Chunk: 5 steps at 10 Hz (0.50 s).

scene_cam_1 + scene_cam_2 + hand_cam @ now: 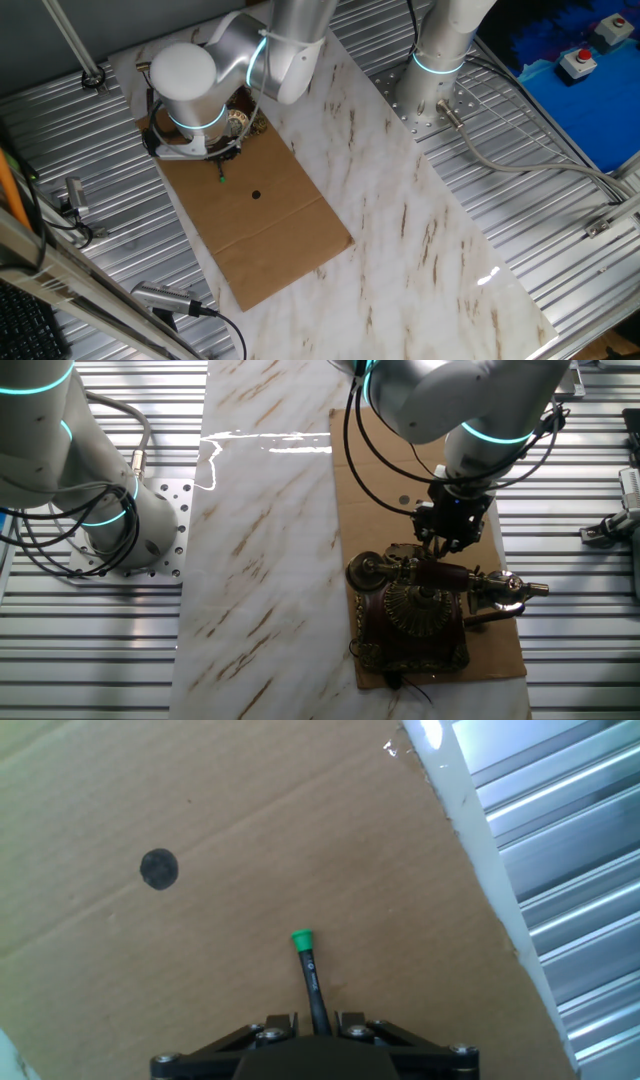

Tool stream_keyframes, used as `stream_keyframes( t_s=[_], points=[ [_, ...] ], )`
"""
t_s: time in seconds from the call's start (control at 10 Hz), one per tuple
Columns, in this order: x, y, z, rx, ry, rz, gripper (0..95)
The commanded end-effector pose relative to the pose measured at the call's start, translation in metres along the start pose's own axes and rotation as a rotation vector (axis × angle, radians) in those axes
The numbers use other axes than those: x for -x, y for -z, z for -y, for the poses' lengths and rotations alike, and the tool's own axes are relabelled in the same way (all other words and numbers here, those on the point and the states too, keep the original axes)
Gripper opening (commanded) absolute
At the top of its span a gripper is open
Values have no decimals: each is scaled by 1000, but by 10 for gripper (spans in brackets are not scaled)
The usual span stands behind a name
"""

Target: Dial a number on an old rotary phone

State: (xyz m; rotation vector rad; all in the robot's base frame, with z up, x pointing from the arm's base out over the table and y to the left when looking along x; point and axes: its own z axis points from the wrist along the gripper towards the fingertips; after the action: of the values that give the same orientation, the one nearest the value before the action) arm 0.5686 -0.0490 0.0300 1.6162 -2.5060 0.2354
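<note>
Right up against the hand view sits the black base of the fingers (318,1025), closed tight on a thin black stick (311,982) with a green tip. The stick points away from the hand over plain brown cardboard (250,840), and its tip is near the card, though I cannot tell whether it touches. Off to the left on the card there is a dark round spot (158,869). At the right edge the cardboard ends, and beyond a narrow strip of pale stone the ribbed metal surface (570,870) begins.

From the other fixed view the phone (415,615) is plain to see: a small dark red-brown body with gold trim, a round gold dial facing up, and a handset with brass ends lying across its cradle. It stands at one end of the cardboard sheet, which lies on the marble top of the desk (260,560). The arm (470,410) reaches down with its hand just beside the phone, at the handset side, over the bare card rather than over the dial.

In one fixed view the arm's white joint hides most of the phone; only a bit of gold shows beneath it.
</note>
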Motion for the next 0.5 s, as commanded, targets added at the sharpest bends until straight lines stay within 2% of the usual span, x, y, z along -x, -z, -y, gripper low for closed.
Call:
stream_keyframes(
  t_s=[0.1,0.2,0.3,0.5],
  points=[
    [1,0,1,7,-15,19,0],
    [1,0,1,8,-22,33,0],
    [2,2,2,24,-41,47,0],
    [4,10,6,38,-51,60,0]
  ],
)
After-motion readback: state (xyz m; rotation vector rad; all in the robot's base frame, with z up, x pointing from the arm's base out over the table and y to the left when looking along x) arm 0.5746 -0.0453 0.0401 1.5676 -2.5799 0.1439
